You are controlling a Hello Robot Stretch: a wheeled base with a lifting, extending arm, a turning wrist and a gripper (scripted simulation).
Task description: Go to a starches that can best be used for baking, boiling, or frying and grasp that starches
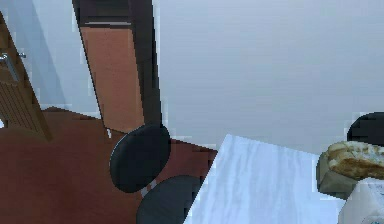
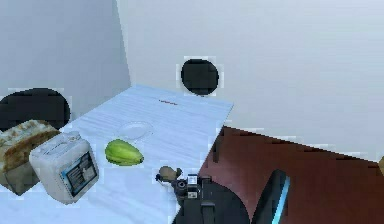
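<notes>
A small brownish lump, possibly a potato, lies on the white table near its front edge. My gripper shows just right of and below this lump, with the arm's white marker squares beside it. Since the lump rests on the tabletop at the gripper's far end, I cannot tell whether the gripper holds anything. A green rounded item lies left of the lump. The same table appears at the forward view's lower right.
A bread loaf and a white jug stand at the table's left end, with a pale plate mid-table. Dark round-backed chairs ring the table. A brown door is at the forward view's left edge, and red-brown floor lies on the right.
</notes>
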